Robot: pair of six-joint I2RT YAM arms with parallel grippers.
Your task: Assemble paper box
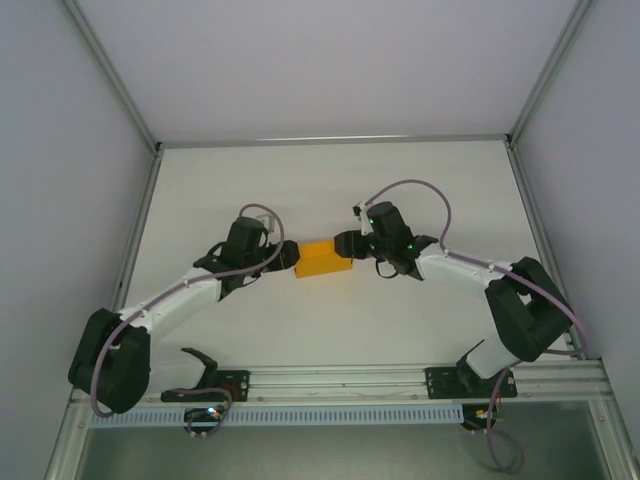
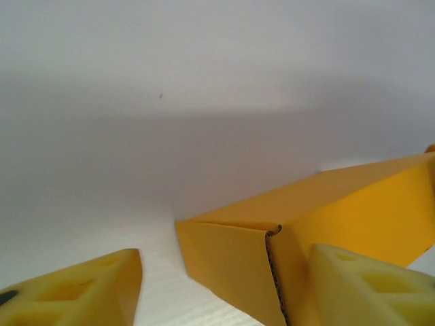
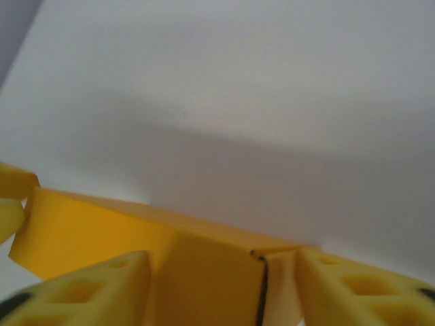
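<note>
White table (image 1: 300, 190), grey walls on three sides. Box (image 1: 323, 260) lies mid-table as a formed rectangular block, between my two grippers, one at each end. Left gripper (image 1: 287, 258): jaws wide, box corner between them, with bare table showing between one finger (image 2: 81, 292) and the card, so no grip. Right gripper (image 1: 350, 245): jaws straddle the other end and the card fills the gap; I cannot tell whether they press or merely flank it. An end seam with a raw card edge shows in both wrist views. Judgement: late step, seating the end flaps. Next move calls for a square, light squeeze on each end, both arms together, so the box neither skews nor crushes.
</note>
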